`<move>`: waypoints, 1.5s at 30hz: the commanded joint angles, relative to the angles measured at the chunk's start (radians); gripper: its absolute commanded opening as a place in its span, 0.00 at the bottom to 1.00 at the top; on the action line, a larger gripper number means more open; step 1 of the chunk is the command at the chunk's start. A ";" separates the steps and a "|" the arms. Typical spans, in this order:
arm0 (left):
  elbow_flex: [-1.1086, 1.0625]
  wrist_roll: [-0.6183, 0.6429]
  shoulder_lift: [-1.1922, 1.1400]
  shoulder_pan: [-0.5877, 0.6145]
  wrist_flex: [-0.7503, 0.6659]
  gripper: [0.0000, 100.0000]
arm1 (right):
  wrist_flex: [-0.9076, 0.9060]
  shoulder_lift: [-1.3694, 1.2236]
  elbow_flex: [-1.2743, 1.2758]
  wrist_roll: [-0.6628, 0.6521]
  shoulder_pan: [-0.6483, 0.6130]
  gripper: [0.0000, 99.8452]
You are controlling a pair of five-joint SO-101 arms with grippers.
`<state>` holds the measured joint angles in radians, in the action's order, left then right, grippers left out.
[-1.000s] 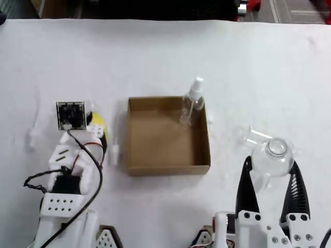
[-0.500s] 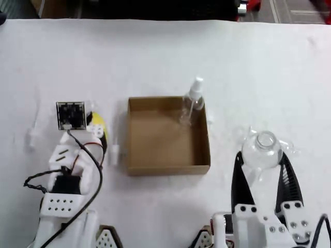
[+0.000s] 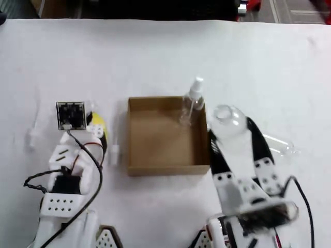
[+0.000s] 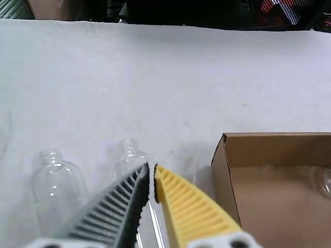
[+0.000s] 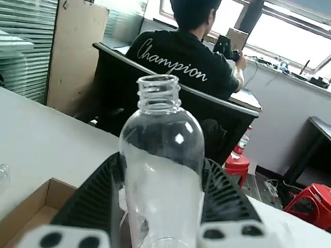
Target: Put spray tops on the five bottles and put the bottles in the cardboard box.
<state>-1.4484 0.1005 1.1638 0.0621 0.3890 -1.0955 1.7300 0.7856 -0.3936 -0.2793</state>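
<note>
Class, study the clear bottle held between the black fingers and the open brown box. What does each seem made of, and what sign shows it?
Clear open-necked bottle: probably glossy transparent plastic; the chair behind shows through it, bright highlights on its shoulder; glass is possible. Open brown box: matte cardboard, dull surface, thin flat walls.

The white table [image 3: 155, 57] carries the cardboard box [image 3: 168, 169], a clear bottle [image 3: 279, 145] lying near it, and two uncapped bottles [image 4: 54, 181] also lying down.
</note>
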 commanded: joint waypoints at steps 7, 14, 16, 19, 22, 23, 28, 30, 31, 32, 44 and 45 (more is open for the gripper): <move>0.058 -0.051 0.022 -0.018 -0.051 0.03 | 0.464 -0.008 0.311 -0.180 -0.024 0.02; 0.032 -0.054 0.025 -0.018 -0.098 0.03 | 0.846 0.001 0.674 -0.172 -0.130 0.02; 0.032 -0.054 0.025 -0.018 -0.100 0.03 | 0.898 -0.001 0.729 -0.104 -0.173 0.02; 0.032 -0.054 0.025 -0.018 -0.100 0.03 | 0.946 -0.008 0.775 0.055 -0.216 0.02; 0.032 -0.054 0.025 -0.018 -0.100 0.03 | 0.989 -0.010 0.822 0.143 -0.263 0.02; 0.032 -0.054 0.025 -0.018 -0.100 0.03 | 1.012 -0.010 0.841 0.149 -0.278 0.02; 0.034 -0.054 0.025 -0.018 -0.100 0.03 | 1.063 -0.042 0.859 0.155 -0.315 0.02; 0.034 -0.054 0.025 -0.018 -0.100 0.03 | 1.063 -0.105 0.798 0.155 -0.315 0.02; 0.034 -0.054 0.025 -0.018 -0.100 0.03 | 1.055 -0.150 0.746 0.157 -0.314 0.02; 0.034 -0.054 0.025 -0.018 -0.100 0.03 | 1.041 -0.203 0.684 0.175 -0.312 0.02; 0.034 -0.054 0.025 -0.018 -0.098 0.03 | 0.940 -0.978 0.245 0.417 -0.269 0.02; 0.034 -0.054 0.025 -0.018 -0.098 0.03 | 1.003 -1.024 0.258 0.417 -0.269 0.02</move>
<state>-1.4484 0.0575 1.1638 0.0621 0.3184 -0.2348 0.8339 1.0833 0.0130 -0.5585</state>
